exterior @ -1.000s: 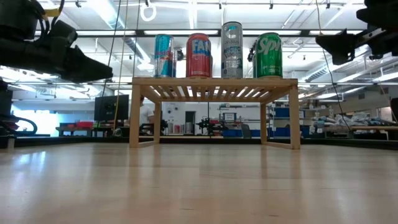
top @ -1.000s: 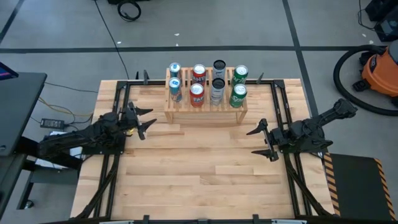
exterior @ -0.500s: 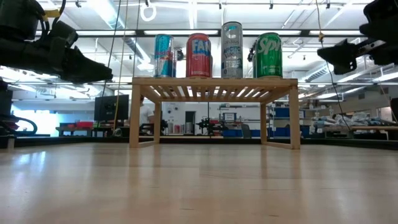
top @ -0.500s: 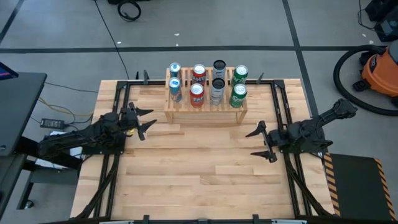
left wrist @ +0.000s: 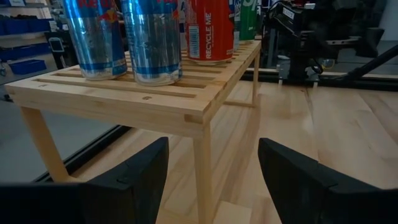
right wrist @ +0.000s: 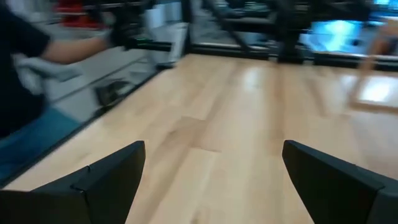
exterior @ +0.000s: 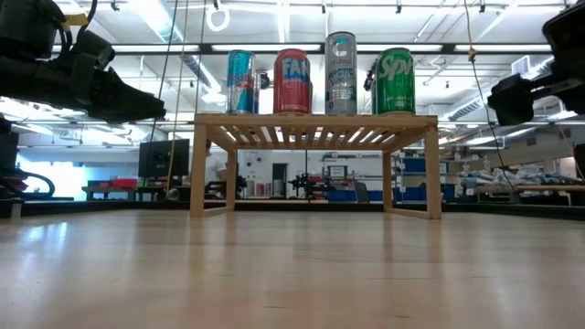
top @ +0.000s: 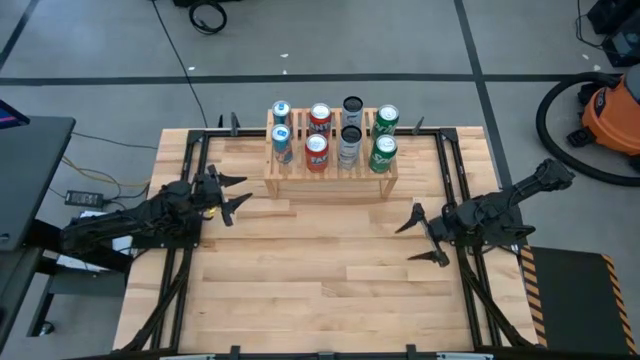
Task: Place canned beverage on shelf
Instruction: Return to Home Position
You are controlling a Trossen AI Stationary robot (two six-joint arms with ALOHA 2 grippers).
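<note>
The light wooden shelf (top: 330,181) stands at the table's far middle on its legs. Several cans stand upright on it in two rows: blue (top: 281,141), red (top: 316,152), dark silver (top: 348,146) and green (top: 382,153); in the low view the cans (exterior: 292,82) stand on the shelf top (exterior: 315,119). My left gripper (top: 240,190) is open and empty, just left of the shelf; its wrist view shows the shelf's corner (left wrist: 155,99) between the fingers, farther off. My right gripper (top: 405,243) is open and empty, right of the table's middle, nearer than the shelf.
Black rails (top: 450,180) run along the table's left and right sides. Bare wooden table top (top: 320,280) lies between the arms and toward the near edge. An orange vacuum (top: 610,105) stands on the floor at the far right. The right wrist view is blurred.
My right gripper has gone toward the table's near edge and a little down, staying open. The cans and the shelf have not moved.
</note>
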